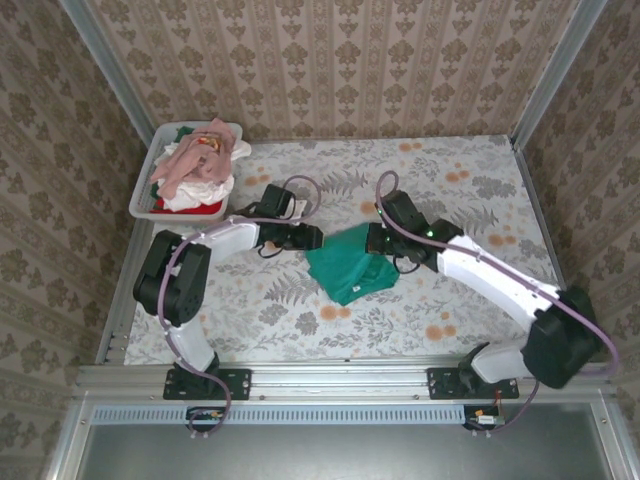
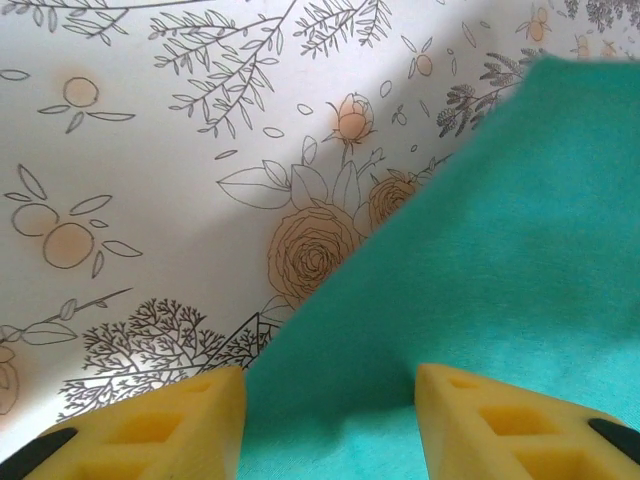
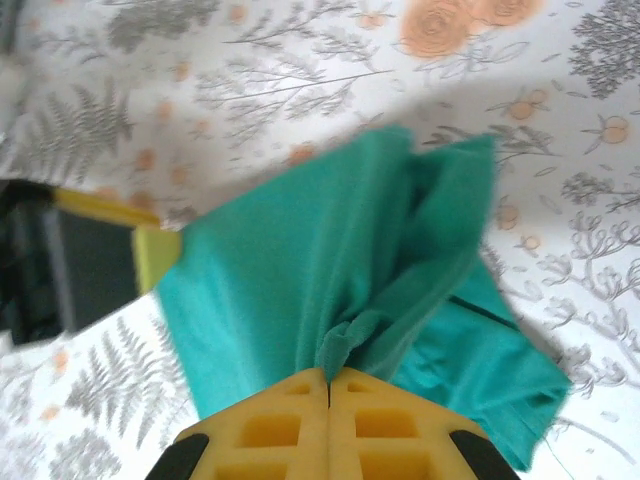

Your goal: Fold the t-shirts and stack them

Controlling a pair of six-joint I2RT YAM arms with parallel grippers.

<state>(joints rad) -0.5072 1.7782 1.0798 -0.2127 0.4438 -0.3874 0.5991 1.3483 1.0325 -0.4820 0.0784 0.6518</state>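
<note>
Floral tabletop (image 1: 470, 190) between patterned walls (image 1: 330, 60). White tub (image 1: 143, 190) (far left corner) heaped with t-shirts (image 1: 200, 165). Here the right jaws pinch the teal t-shirt (image 1: 350, 270); the left jaws stand apart.

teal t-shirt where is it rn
In the top view the teal t-shirt sits mid-table between the left gripper and the right gripper, which is shut on a bunched fold of it.

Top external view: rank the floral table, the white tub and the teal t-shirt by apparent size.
1. floral table, by far the largest
2. white tub
3. teal t-shirt, bunched up; it looks only slightly smaller than the tub, so this ranking is close
</note>
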